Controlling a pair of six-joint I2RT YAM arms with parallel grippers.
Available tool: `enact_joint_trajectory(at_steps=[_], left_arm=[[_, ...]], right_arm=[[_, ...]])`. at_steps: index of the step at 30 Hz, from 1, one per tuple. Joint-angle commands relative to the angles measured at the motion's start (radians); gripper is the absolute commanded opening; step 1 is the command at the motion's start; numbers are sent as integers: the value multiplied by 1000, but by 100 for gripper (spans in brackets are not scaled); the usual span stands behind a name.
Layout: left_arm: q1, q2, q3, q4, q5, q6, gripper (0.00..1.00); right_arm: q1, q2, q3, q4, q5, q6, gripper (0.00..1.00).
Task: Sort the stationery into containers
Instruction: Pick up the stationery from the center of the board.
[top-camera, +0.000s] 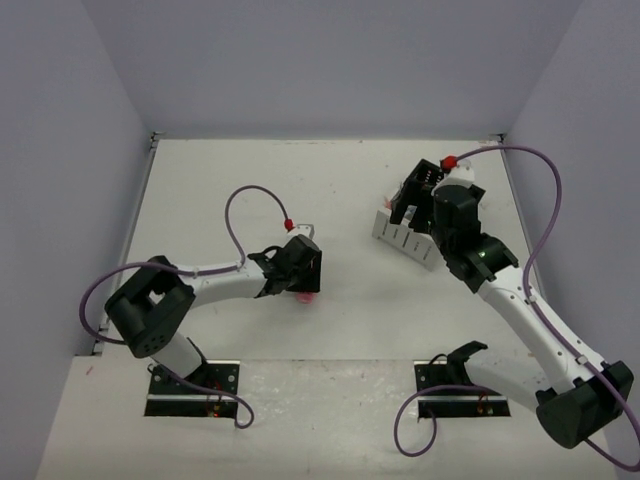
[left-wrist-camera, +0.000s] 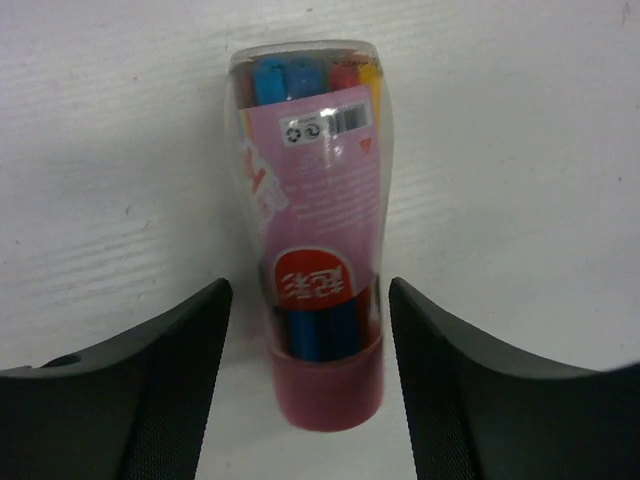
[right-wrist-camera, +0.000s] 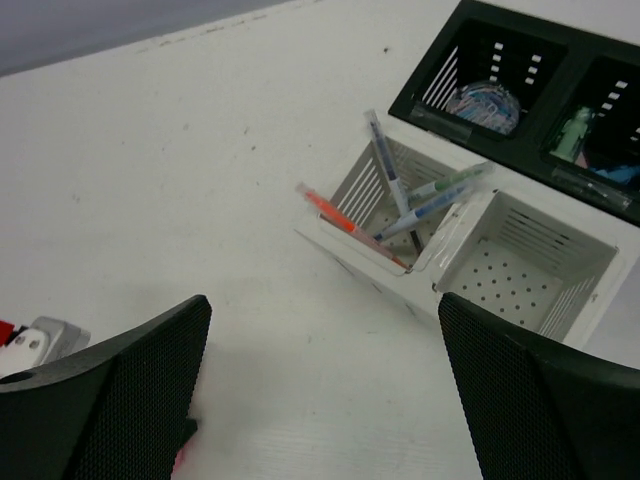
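A clear tube (left-wrist-camera: 312, 225) with a pink label and a red end holds coloured sticks and lies on the table. My left gripper (left-wrist-camera: 310, 292) is open, one finger on each side of the tube's red end, not touching it; the tube shows as a pink spot under it in the top view (top-camera: 305, 296). My right gripper (right-wrist-camera: 322, 300) is open and empty above the table near the organizer. The organizer's white half (right-wrist-camera: 520, 300) has several pens (right-wrist-camera: 400, 205) in one cell; the other is empty. Its black half (right-wrist-camera: 430, 95) holds a round disc (right-wrist-camera: 482, 105) and green and blue pieces (right-wrist-camera: 575, 135).
The organizer (top-camera: 402, 232) stands at the right back of the table, partly hidden by my right arm (top-camera: 470, 240). Walls close the table on three sides. My left gripper (top-camera: 303, 272) is near the table's middle.
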Motion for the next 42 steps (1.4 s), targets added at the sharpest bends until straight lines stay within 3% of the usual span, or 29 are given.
enact_joint_trajectory(at_steps=[1,5,6,14,18,25,34,42], left_arm=[[-35,120,81,-73,-132,-30,43],[-42,137,66,-65,-120,-32,2],[-42,119,58,-56,-116,-27,0],[-42,-93,30,-51,-84,8,0],[-44,-172,29,-39,0,100,0],[-43,-334,-46,158,332,215,0],[-45,-408,-77,303,522,218,0],[-46,-402,-84,349,562,203,0]], right_arm=[[6,-39,-23,-4,-94,30,99],[4,-67,-45,13,-183,32,99],[4,-71,-50,19,-218,32,99],[4,-109,-109,84,-419,22,99],[6,-111,-158,138,-563,89,99],[5,-72,-295,415,-825,347,99],[41,-28,-416,597,-835,558,99],[141,81,-405,690,-844,605,96]])
